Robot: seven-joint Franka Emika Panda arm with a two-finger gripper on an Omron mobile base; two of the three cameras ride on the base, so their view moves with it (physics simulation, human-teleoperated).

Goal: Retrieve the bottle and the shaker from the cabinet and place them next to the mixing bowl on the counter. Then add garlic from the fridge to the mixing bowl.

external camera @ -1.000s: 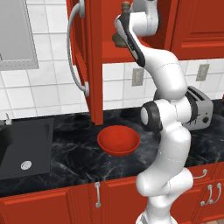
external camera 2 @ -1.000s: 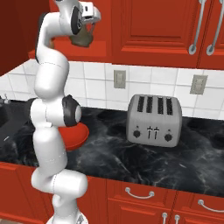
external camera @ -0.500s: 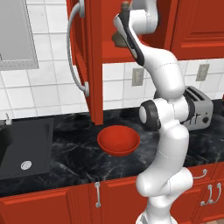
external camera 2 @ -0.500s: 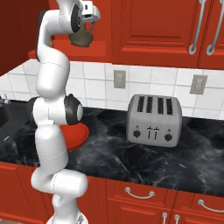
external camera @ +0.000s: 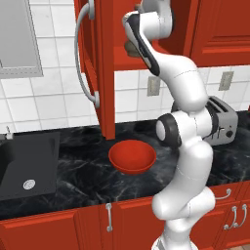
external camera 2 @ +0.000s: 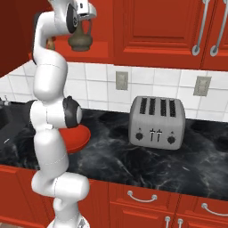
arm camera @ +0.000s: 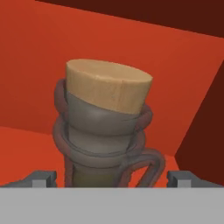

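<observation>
The bottle point(arm camera: 103, 131) stands upright on the shelf inside the open cabinet point(external camera: 105, 68), its tan cork stopper and the wire-like coils round its neck close up in the hand view, with the small side handle curving out low on one side. In the right base view its olive-brown bulbous base point(external camera 2: 80, 41) sits on the red shelf edge. The tool point(arm camera: 111, 178) is up at the bottle's neck with its two dark tips spread wide, one on either side of the neck and clear of it, so nothing is clamped. In the left base view the white arm reaches up into the cabinet opening, and the bottle's body point(external camera: 131, 47) shows just behind the arm's upper link.

The cabinet's door point(external camera: 93, 58) stands swung open, its long curved silver bar handle facing outward. Below it, on the black marbled counter point(external camera: 78, 180), the red-orange mixing bowl point(external camera: 132, 157) rests upright, near the arm's elbow; in the right base view it peeks out from behind the arm point(external camera 2: 75, 138). Further along the counter a silver four-slot toaster point(external camera 2: 156, 122) stands against the white tiled wall, and a black sink point(external camera: 24, 166) lies at the far side.
</observation>
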